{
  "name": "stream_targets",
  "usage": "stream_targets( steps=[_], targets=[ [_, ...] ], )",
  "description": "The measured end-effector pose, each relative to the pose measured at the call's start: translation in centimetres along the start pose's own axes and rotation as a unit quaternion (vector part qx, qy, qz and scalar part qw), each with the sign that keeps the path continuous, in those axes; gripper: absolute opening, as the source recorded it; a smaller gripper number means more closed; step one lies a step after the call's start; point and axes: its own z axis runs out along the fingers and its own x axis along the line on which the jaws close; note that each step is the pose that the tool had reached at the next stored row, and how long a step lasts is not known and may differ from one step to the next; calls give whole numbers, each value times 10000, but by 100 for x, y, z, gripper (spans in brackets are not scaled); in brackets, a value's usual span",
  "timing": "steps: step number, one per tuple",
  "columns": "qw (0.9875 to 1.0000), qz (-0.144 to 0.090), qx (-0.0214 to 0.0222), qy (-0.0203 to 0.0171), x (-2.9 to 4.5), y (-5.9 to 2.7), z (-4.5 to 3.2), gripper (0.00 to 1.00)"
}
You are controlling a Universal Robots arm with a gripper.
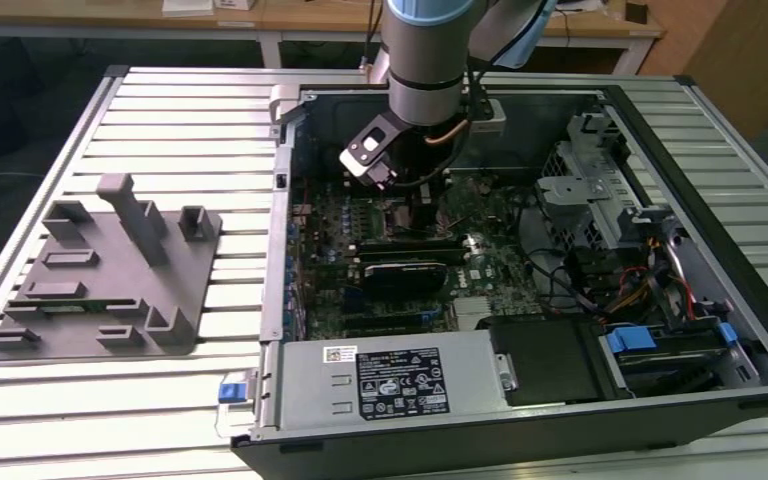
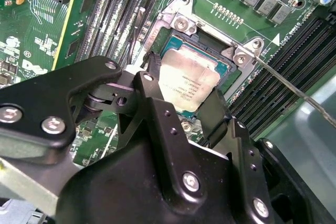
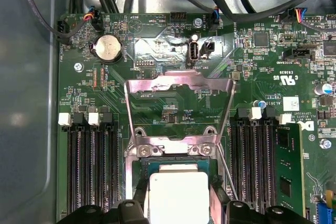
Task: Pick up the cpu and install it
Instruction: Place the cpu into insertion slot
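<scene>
From my station, the arm (image 1: 424, 70) reaches down into the open computer case (image 1: 704, 150) lying on its side on the slatted table (image 1: 37, 400). The grey plastic tray (image 1: 104, 290) with upright posts sits well apart at the exterior view's left. In both wrist views the gripper (image 2: 181, 87) is right over the motherboard's (image 3: 252, 77) socket (image 2: 224, 71), its two black fingers (image 2: 151, 69) at the cpu's opposite edges, about as far apart as it is wide, so I read it as holding the chip rather than standing free of it. The cpu, silver top up, lies level and square inside the socket's outline. I cannot tell whether it is fully seated on the contacts or a hair above them. Holding it by its edges keeps the metal top and underside untouched, and the flat attitude suits a part that has to drop straight in. In the first wrist view the cpu (image 3: 178, 195) shows between the finger tips, and the metal load plate (image 3: 181, 85) is swung up and back, leaving the socket open. The thin retention lever (image 2: 294, 87) stands out to one side, released, clear of the gripper. Memory slots (image 3: 86, 166) flank the socket on both sides, which I judge leaves the fingers little room to stray.
</scene>
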Motion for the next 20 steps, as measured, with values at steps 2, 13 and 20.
stream_targets(
  steps=[2,13,20],
  targets=[
    [10000,-5,0,0,0,0,0,54],
    [10000,-26,-1,1,0,3,0,54],
    [9999,-131,-4,7,0,6,1,54]
  ],
)
